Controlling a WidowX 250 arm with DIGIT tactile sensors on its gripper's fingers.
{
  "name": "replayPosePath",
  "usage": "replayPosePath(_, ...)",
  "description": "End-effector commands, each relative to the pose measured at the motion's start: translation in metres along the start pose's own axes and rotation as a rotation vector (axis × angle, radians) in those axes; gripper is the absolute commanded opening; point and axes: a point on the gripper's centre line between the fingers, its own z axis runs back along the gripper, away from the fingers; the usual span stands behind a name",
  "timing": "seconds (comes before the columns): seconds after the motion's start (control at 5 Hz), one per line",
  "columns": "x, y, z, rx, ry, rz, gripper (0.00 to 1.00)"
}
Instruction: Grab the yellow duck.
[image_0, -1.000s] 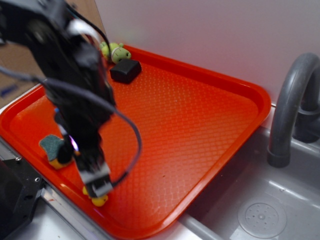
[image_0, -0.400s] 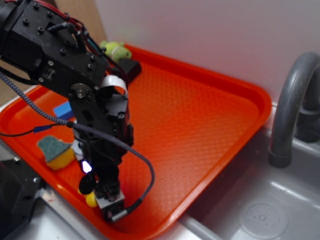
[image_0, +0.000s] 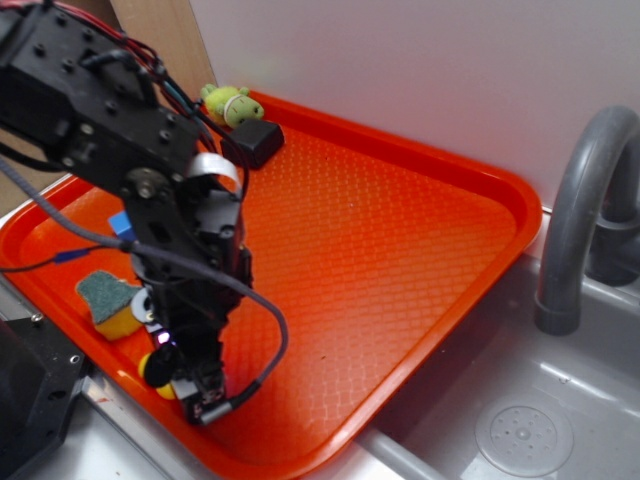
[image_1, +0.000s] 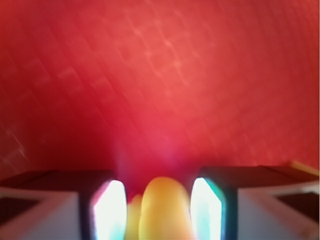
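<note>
The yellow duck (image_0: 163, 388) lies at the near edge of the orange tray (image_0: 400, 220), mostly hidden behind my gripper (image_0: 190, 395), which points down onto it. In the wrist view the duck (image_1: 162, 210) fills the space between the two bright finger pads (image_1: 111, 210), touching or almost touching both. My gripper (image_1: 157, 212) is shut on the duck. The wrist view is blurred.
A yellow sponge with a grey-green top (image_0: 110, 305) sits just left of the arm. A green plush toy (image_0: 228, 103) and a black block (image_0: 252, 142) lie at the tray's far corner. A grey faucet (image_0: 580, 220) and sink (image_0: 520, 430) are to the right.
The arm came down over the duck at the tray's near edge. Since 0.4 s ago the gripper has shifted a little left, and the duck shifted with it.
</note>
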Motion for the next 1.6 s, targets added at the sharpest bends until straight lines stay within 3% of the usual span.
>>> replayPosePath(0.0, -0.001, 0.032, 0.033, -0.036, 0.000, 0.097, 0.00)
replayPosePath(0.2, 0.011, 0.072, 0.067, -0.110, -0.040, 0.233, 0.00)
replayPosePath(0.4, 0.023, 0.101, 0.090, -0.142, -0.064, 0.331, 0.00)
replayPosePath(0.6, 0.028, 0.122, 0.119, -0.188, -0.127, 0.388, 0.00)
replayPosePath(0.8, 0.022, 0.125, 0.150, -0.175, -0.206, 0.427, 0.00)
replayPosePath(1.2, 0.007, 0.134, 0.185, -0.231, -0.329, 0.434, 0.00)
replayPosePath(1.4, 0.011, 0.138, 0.179, -0.237, -0.303, 0.432, 0.00)
